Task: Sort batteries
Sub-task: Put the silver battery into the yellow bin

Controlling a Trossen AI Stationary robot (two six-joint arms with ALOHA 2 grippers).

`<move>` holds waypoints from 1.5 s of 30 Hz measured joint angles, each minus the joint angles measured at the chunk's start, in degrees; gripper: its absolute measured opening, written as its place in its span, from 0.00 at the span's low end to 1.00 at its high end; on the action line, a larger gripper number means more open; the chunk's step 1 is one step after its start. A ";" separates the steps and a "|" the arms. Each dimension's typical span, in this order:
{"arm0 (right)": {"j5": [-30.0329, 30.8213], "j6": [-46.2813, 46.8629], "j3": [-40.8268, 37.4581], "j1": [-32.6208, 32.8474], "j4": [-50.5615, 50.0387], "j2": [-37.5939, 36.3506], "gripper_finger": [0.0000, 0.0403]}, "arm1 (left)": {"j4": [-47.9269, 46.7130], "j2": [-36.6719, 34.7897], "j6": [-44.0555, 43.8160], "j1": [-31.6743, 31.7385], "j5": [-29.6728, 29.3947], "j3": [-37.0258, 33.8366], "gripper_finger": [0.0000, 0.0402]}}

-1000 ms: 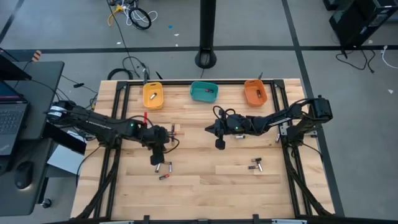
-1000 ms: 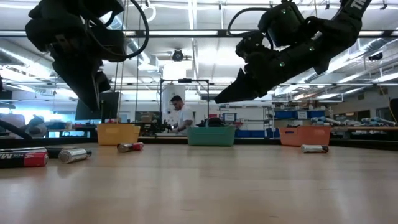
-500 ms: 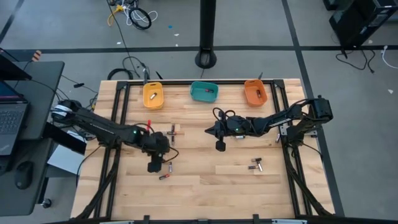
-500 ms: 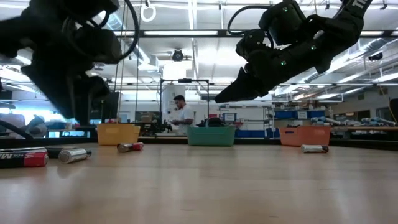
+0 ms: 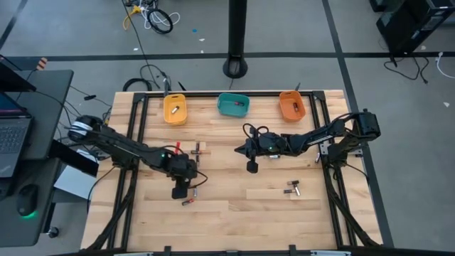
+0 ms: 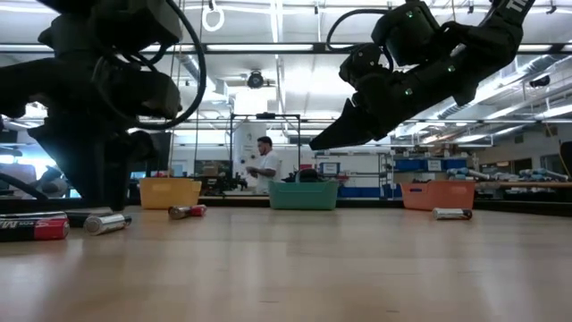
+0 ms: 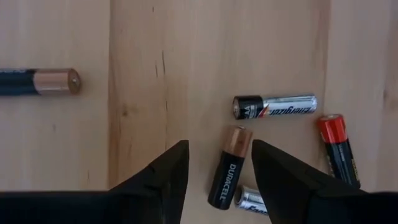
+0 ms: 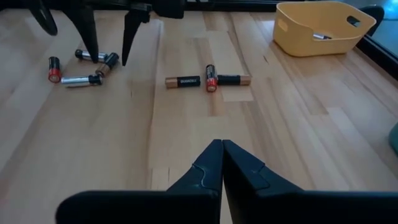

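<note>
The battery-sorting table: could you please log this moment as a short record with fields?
left gripper: open, straddling a black-and-copper Duracell battery on the table
right gripper: shut, empty, hovering above mid-table
loose batteries: a cluster by the left gripper, a group mid-table, several on the right side
bins: yellow bin, teal bin, orange bin along the far edge

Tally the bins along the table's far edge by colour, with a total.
Yellow bin: 1
Teal bin: 1
Orange bin: 1
Total: 3 bins
</note>
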 joint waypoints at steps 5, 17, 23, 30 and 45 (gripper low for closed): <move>0.00 -0.09 0.00 0.01 0.00 0.00 0.05 | 0.07 1.69 0.07 0.00 0.88 0.00 0.46; -0.01 -0.11 0.00 -0.01 0.00 0.00 0.06 | -8.90 2.08 3.32 -1.02 -2.64 6.20 0.46; -0.01 -0.11 0.00 -0.01 -0.01 0.00 0.04 | -8.41 2.08 16.14 -2.39 -5.98 8.52 0.46; -0.02 -1.17 0.00 -0.03 0.00 0.00 0.06 | -5.49 2.08 29.57 -2.64 -6.03 8.59 0.46; -0.02 -1.01 0.00 -0.16 -0.02 0.00 0.06 | -0.01 2.08 43.44 -4.72 -5.54 8.60 0.46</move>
